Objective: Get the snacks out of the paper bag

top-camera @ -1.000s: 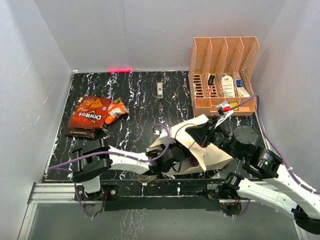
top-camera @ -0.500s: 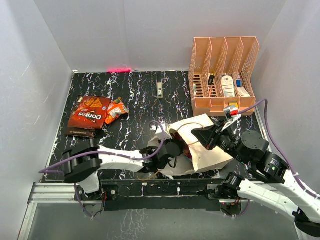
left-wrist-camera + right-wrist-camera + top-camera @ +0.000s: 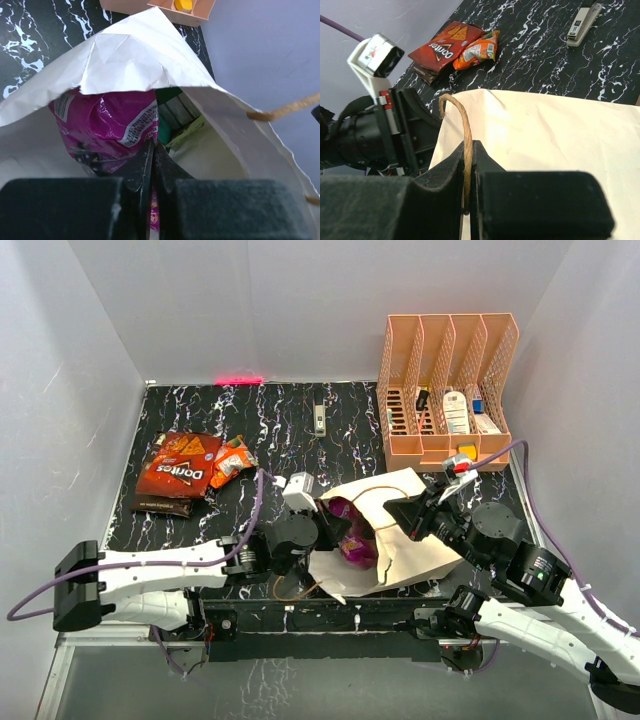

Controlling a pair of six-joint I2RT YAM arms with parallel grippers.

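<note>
Quick update. A second ago my left gripper (image 3: 152, 152) was buried in the paper bag (image 3: 425, 552) and only a bit of a dark red-purple packet was showing there. Now that arm has backed off to the left, and a purple packet (image 3: 107, 127) sits right in the bag's mouth, so I reckon the pull is working and this one is about halfway out.

The left fingers are clamped down to a sliver on the near edge of that packet. Most of it is ahead of the gripper, under the bag's top flap, and its far end is inside the bag. Behind it, deeper in, I can see something green (image 3: 172, 107), so there's more to fetch after this.

My right gripper (image 3: 468, 167) is pinched tight on the cord handle (image 3: 464, 125) and holds the bag's upper side up so the mouth gapes.

Three snacks are already out at the far left of the table: the red Doritos bag (image 3: 180, 468), an orange packet (image 3: 232, 458) touching it, and a dark brown one (image 3: 160, 505) poking out underneath.
</note>
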